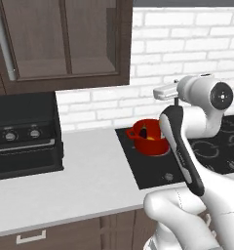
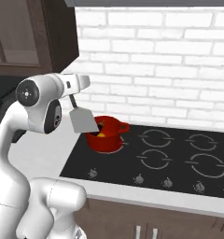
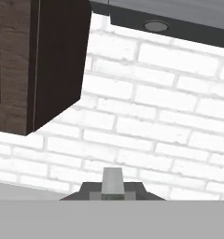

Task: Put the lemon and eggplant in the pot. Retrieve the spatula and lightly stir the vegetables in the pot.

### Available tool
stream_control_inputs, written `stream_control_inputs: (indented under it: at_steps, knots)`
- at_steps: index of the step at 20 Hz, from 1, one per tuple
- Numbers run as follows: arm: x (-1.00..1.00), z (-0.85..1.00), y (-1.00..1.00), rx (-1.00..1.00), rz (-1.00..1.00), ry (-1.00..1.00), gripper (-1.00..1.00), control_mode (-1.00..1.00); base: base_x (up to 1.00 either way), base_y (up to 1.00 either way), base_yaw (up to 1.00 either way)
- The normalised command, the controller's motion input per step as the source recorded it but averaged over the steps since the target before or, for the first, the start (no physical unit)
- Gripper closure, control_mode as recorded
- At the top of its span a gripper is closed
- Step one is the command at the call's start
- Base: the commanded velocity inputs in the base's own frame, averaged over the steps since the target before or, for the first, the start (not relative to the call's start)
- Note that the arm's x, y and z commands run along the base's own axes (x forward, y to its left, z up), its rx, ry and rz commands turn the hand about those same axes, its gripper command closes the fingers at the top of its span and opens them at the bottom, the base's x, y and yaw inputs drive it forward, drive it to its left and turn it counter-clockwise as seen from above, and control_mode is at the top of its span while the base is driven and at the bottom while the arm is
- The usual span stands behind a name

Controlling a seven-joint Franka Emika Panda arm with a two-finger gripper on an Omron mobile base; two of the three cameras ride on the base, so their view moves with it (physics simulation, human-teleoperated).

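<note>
while the white brick wall (image 2: 179, 70) runs behind everything, dark wood cabinets (image 1: 65, 44) hang at the upper left and a pale worktop (image 1: 89, 180) stretches below them. a black oven-like appliance (image 1: 24, 136) with two knobs sits on the worktop's left end, and a black cooktop (image 2: 174, 163) with ring burners is set into the right part. the white arm (image 1: 197, 161) rises over the cooktop's near edge, its hand held level above the back left burner. the pot (image 2: 106, 134) stands on that burner, red inside and out, with a loop handle on each side. the jaws (image 2: 73, 96) are pressed together, pinching the thin dark handle of the spatula (image 2: 82, 119), whose grey blade hangs down just in front of the pot's rim in the right base view. inside the pot lie the eggplant (image 1: 144, 131), a dark sliver, and the lemon (image 2: 101, 135), a small yellow spot low against the wall.
</note>
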Motion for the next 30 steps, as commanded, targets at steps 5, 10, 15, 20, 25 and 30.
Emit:
stream_control_inputs:
  at_steps: [5,10,15,20,25,30]
  knots:
    - [0.00,0.00,0.00,0.00,0.00,0.00,1.00,1.00,1.00,-0.33,-0.06]
    - [0.60,0.00,-0.34,0.12,0.00,0.16,1.00,-1.00,0.40,-0.11,0.00]
    - [1.00,-0.10,-0.64,0.27,0.02,0.24,1.00,-1.00,0.00,0.00,0.00]
    - [0.93,-0.26,-0.13,0.17,0.06,0.03,1.00,-1.00,0.00,0.00,0.00]
    - [0.66,-0.43,-0.05,0.04,0.03,-0.16,1.00,-1.00,0.00,0.00,0.00]
    - [0.67,-0.62,-0.02,0.00,0.00,-0.04,1.00,-1.00,0.00,0.00,0.00]
